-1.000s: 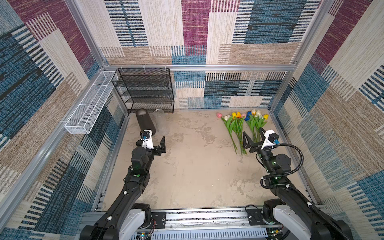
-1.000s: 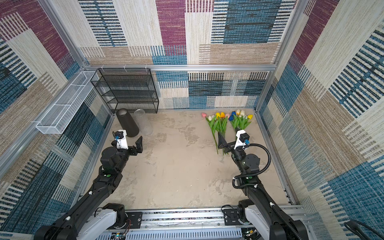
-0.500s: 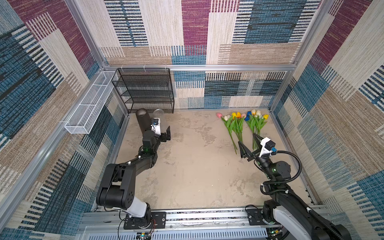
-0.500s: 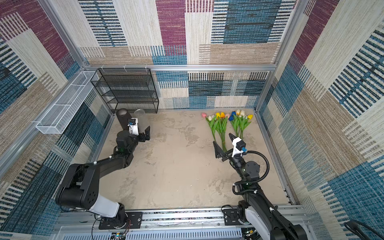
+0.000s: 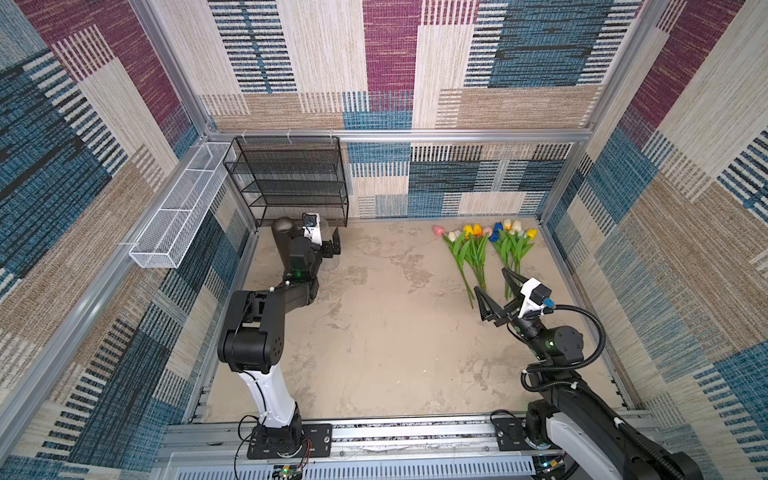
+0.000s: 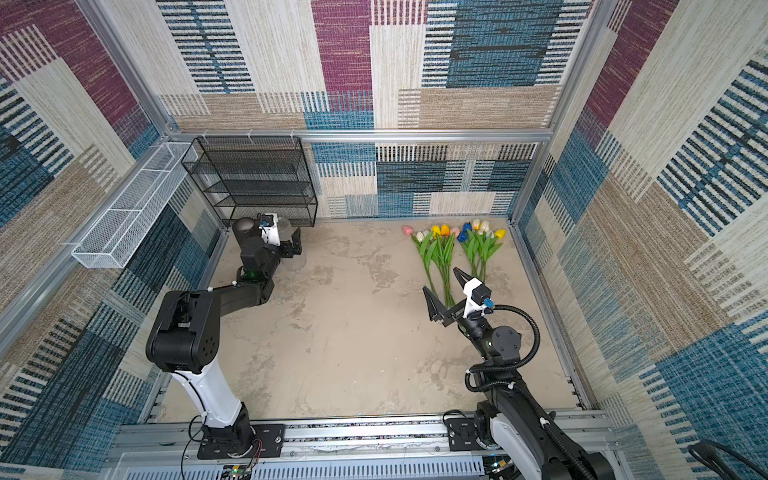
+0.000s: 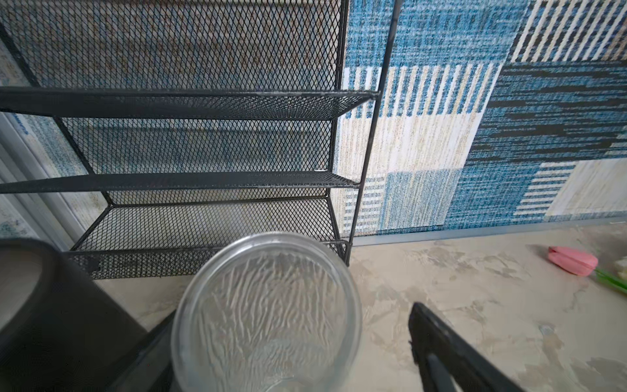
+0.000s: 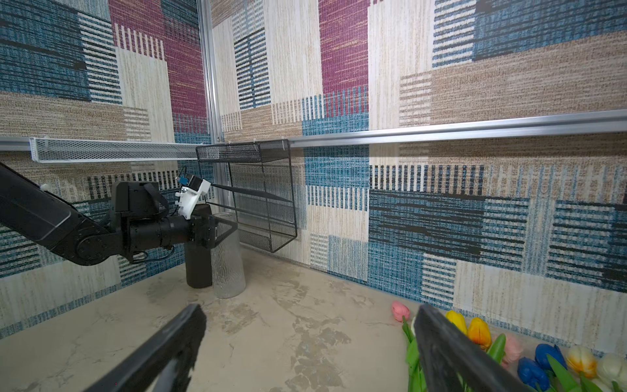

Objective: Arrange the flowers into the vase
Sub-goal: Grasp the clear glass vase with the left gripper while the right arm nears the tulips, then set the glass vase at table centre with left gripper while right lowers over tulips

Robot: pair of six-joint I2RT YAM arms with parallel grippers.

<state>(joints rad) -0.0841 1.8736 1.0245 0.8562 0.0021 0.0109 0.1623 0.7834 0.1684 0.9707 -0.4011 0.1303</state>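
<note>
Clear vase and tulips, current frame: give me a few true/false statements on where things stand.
1. The flowers lie flat on the table in two bunches. True.
2. The clear vase has a tulip in it. False: it is empty, and every tulip is on the table.
3. The right end effector is shut on a stem. False: it is open and holds nothing, with its tips near the stem ends.
4. The left end effector is open, with a jaw on either side of the clear vase near its rim. True.
5. The clear vase stands upright beside a dark cylinder, in front of the black mesh rack. True.
</note>
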